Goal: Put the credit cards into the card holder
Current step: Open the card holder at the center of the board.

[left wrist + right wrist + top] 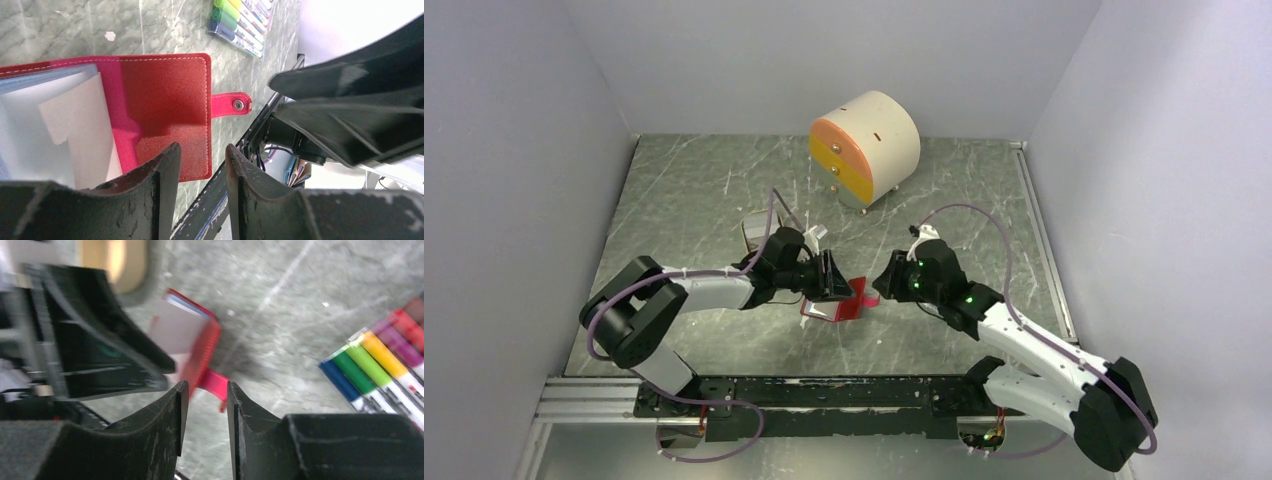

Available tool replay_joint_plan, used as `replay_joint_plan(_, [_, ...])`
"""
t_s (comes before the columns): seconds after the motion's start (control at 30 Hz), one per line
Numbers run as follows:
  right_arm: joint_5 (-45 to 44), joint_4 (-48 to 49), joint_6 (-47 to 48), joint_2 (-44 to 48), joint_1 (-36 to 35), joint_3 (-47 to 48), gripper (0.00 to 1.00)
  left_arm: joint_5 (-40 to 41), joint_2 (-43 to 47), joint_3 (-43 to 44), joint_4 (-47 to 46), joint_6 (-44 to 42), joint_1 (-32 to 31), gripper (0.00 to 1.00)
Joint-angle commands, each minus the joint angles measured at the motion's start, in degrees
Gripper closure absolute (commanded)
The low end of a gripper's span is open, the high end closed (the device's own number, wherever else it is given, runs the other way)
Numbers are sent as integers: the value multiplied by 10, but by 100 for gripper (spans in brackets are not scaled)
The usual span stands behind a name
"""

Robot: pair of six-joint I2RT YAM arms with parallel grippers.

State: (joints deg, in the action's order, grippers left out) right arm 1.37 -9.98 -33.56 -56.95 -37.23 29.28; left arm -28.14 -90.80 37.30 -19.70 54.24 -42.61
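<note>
Between the two arms on the surface, the card holder [165,100] lies open with a pale credit card [80,125] among its pockets, thin, stiff and likely slippery, best pinched by an edge, while the left end effector [202,150] and right end effector [206,387] both hover parted and empty.

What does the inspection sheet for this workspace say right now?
surface: green marbled table, white scratches.
job's things: red wallet lies open; pale card inside.
clutter: markers, tan tray, round drawer box.
grippers: left fingers open at the wallet's edge, holding nothing; right fingers open near its tab.
cables: purple loops, clear of the wallet.
surroundings: pale walls on three sides.
</note>
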Motion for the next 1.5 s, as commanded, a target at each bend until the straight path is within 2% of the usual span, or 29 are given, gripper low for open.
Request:
replay_joint_plan(0.0, [44,5,-51,41,0,33,63,-12,-13,21,-44,12,-7,57])
replay_joint_plan(0.17, [64,80,-99,43,-1,25,63,15,10,19,-14,21,-11,58])
replay_joint_plan(0.3, [91,160,-121,-9,-18,16,63,95,62,36,130,27,-10,53])
replay_joint_plan(0.37, [78,159,-118,-61,-36,38,63,135,87,46,203,27,-9,53])
replay_joint_plan(0.47, [56,157,-117,-117,-58,55,64,186,150,28,248,37,-9,49])
replay_joint_plan(0.63, [3,155,-96,-168,-60,13,68,196,175,22,293,21,-9,41])
replay_joint_plan(0.83, [13,215,-87,-214,-54,-61,71,227,153,31,320,8,-8,46])
replay_joint_plan(1.03, [8,227,-89,-222,-54,-79,73,273,164,23,332,3,-8,49])
replay_joint_plan(1.2, [10,223,-76,-238,-54,-70,73,280,114,46,346,-15,-8,58])
replay_joint_plan(1.3, [9,229,-75,-250,-53,-75,73,295,99,61,376,-23,-8,54])
replay_joint_plan(1.47, [18,250,-68,-249,-52,-97,73,339,127,58,421,-13,-8,58])
